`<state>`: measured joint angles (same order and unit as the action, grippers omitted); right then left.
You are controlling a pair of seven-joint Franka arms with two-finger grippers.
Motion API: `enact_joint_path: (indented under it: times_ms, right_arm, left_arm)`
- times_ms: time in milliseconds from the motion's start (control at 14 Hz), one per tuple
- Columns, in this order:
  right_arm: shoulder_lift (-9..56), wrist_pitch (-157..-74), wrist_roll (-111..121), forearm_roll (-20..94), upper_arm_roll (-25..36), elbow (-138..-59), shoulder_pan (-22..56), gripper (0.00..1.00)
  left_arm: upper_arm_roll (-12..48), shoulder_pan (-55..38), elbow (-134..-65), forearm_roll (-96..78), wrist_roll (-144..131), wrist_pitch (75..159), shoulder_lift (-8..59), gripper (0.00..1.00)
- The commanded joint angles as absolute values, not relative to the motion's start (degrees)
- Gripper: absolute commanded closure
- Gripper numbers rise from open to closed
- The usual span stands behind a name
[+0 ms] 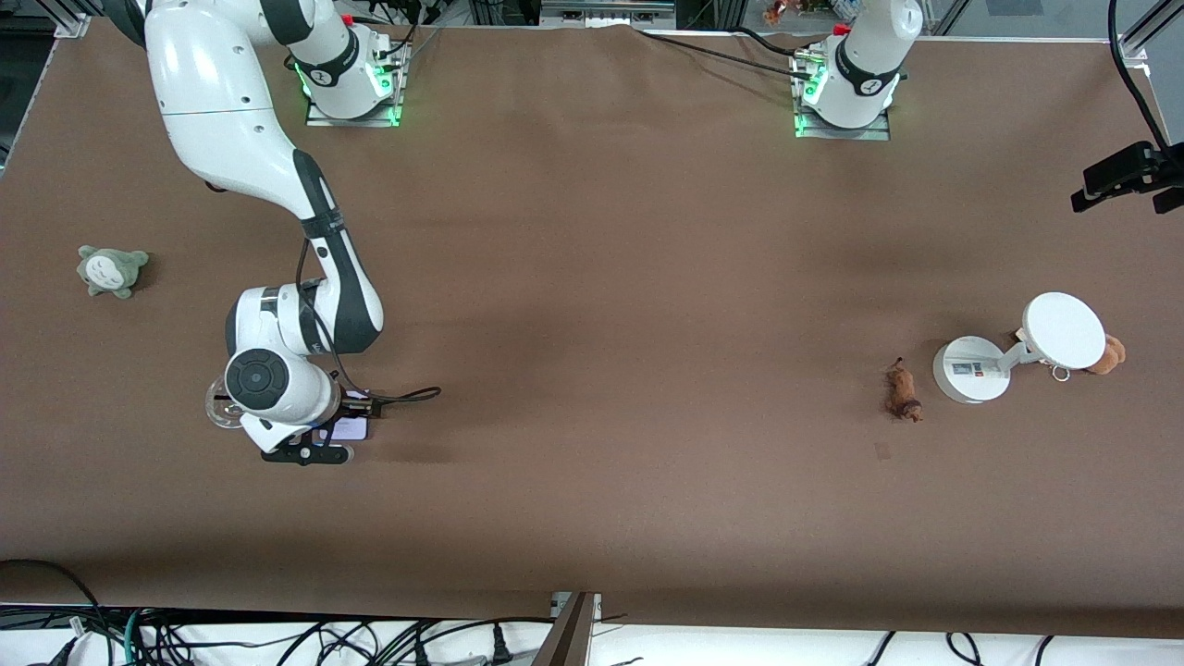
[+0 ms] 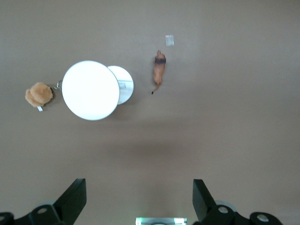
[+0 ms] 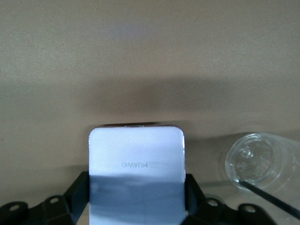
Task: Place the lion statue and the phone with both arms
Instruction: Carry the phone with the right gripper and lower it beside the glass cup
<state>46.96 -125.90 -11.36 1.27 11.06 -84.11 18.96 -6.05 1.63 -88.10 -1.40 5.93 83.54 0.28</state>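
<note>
The lion statue point(image 1: 902, 393) lies on the brown table beside the round white stand point(image 1: 969, 370), toward the left arm's end; it also shows in the left wrist view point(image 2: 159, 71). My left gripper point(image 2: 139, 199) hangs open and empty high over the table between the left base and the lion; it shows at the right edge of the front view. My right gripper point(image 1: 324, 440) is low at the table toward the right arm's end, shut on the lavender-white phone point(image 1: 350, 427). In the right wrist view its fingers point(image 3: 80, 192) press both long edges of the phone point(image 3: 136, 154).
A clear plastic cup point(image 1: 217, 407) stands right beside the right gripper and shows in the right wrist view point(image 3: 262, 164). A grey-green plush point(image 1: 111, 270) lies farther off. A brown plush with a ring point(image 1: 1107, 354) sits by the stand's white disc point(image 1: 1064, 330).
</note>
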Motion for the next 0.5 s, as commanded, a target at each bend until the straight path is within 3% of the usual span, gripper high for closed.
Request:
enact_joint_path:
  times_ms: [0, 429]
  right_arm:
    - [43.52, -126.21, -10.11, 0.35, 10.90, -85.78, 18.28, 0.00]
    - [31.75, -117.35, -10.11, 0.35, 11.16, -85.34, 18.28, 0.00]
  left_arm:
    - [-5.36, 1.67, -86.83, 1.04, 6.42, 83.76, 1.23, 0.00]
    - [-4.92, 1.05, -86.75, 1.76, 6.24, 85.78, 2.02, 0.00]
